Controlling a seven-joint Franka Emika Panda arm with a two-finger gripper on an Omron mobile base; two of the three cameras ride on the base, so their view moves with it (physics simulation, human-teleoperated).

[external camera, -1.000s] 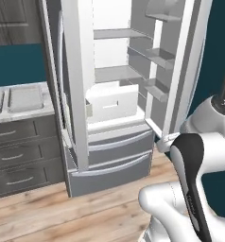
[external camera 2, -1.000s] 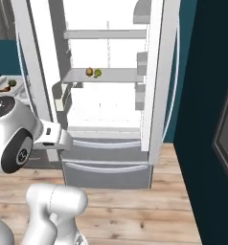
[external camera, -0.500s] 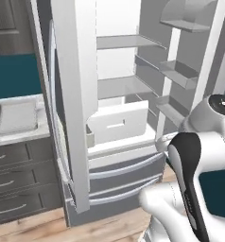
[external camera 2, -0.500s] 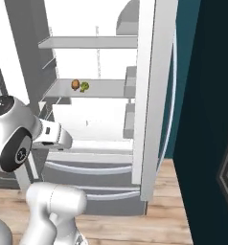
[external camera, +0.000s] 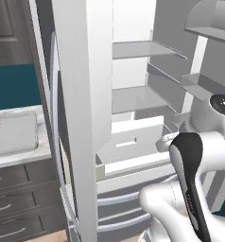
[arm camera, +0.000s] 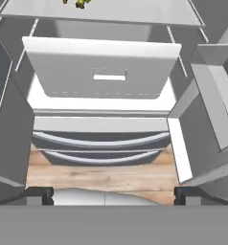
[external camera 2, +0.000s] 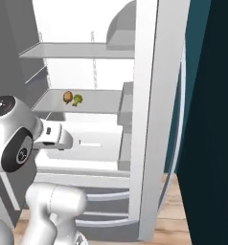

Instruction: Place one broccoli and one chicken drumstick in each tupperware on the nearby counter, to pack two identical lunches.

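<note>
A brown chicken drumstick (external camera 2: 67, 97) and a green broccoli (external camera 2: 78, 99) lie side by side on the middle fridge shelf (external camera 2: 101, 103). In the hand view, the drumstick (arm camera: 66, 1) and the broccoli (arm camera: 81, 4) sit at the very top edge. My gripper (arm camera: 113, 195) is open and holds nothing. It hangs in front of the open fridge, well short of the food, and looks at the white drawer (arm camera: 101, 69). One pale grey tupperware (external camera: 15, 133) rests on the white counter (external camera: 24, 158) left of the fridge.
The fridge's left door (external camera: 81, 118) stands open between the arm and the counter. The right door (external camera 2: 156, 119) is open too. Below the drawer are the freezer fronts (arm camera: 101, 143) and a wooden floor (arm camera: 101, 177). Dark drawers (external camera: 20, 198) sit under the counter.
The whole picture has shifted: the base has driven closer to the fridge, which now looms larger. The gripper has stayed open.
</note>
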